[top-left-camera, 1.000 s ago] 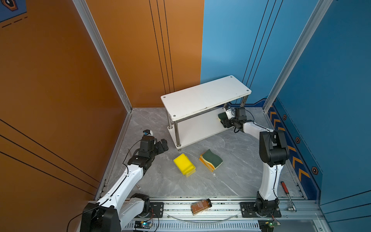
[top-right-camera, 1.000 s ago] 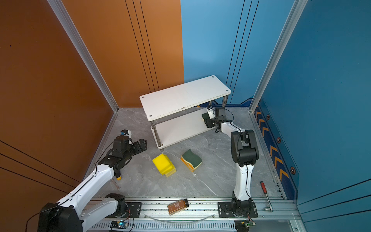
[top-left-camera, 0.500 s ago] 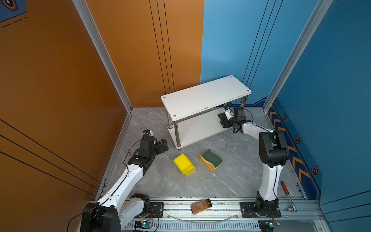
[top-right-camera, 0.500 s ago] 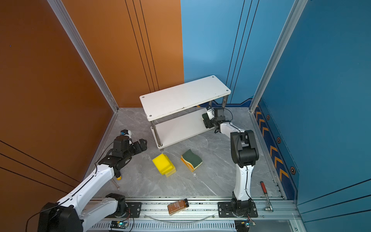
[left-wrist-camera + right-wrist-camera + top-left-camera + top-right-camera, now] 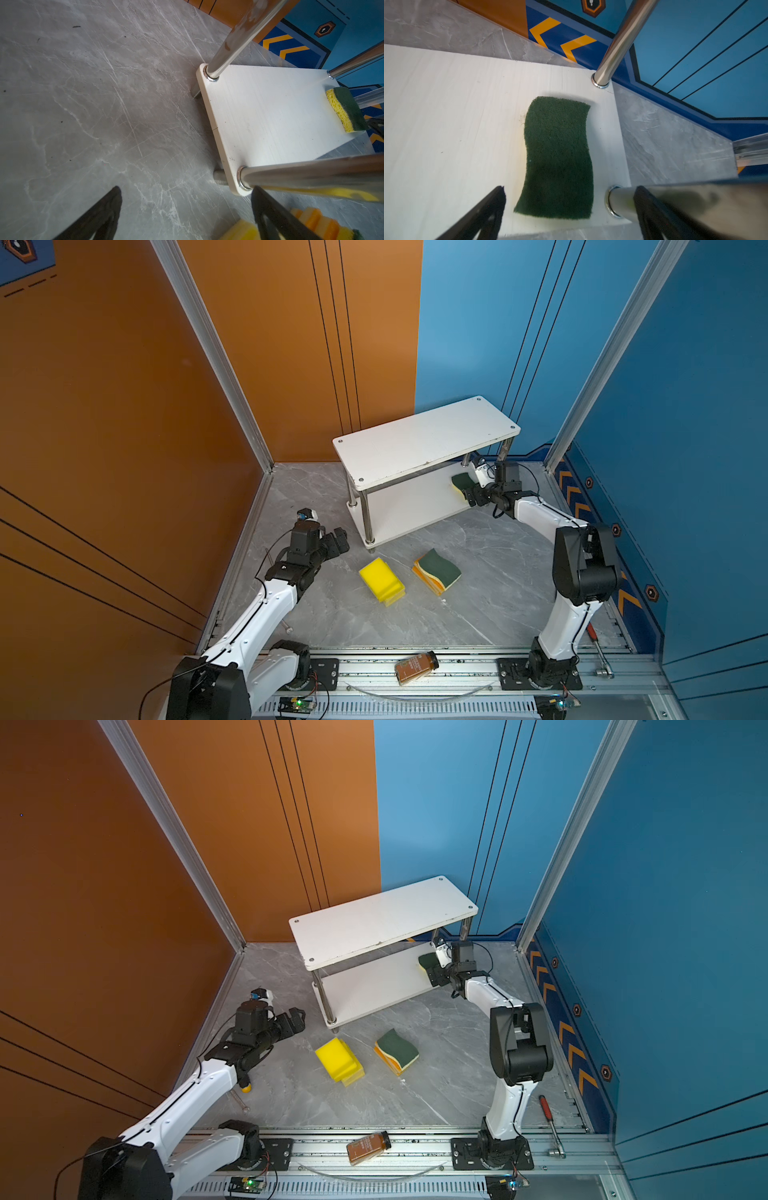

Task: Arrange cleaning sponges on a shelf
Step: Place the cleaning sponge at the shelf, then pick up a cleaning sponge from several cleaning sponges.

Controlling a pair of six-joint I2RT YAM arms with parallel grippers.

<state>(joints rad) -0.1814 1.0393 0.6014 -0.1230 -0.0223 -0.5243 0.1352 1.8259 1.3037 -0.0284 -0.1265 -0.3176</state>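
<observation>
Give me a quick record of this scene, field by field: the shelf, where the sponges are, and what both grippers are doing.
shelf: two white boards on chrome legs; top board bare
lower board: one green-topped sponge lying flat at one end
floor: yellow sponge stack beside a green-topped stack, in front of the shelf
right gripper: open, jaws either side of the shelved sponge, no visible contact
left gripper: open, holding nothing, near the shelf's other end
brown bottle: lying on its side at the front edge
</observation>
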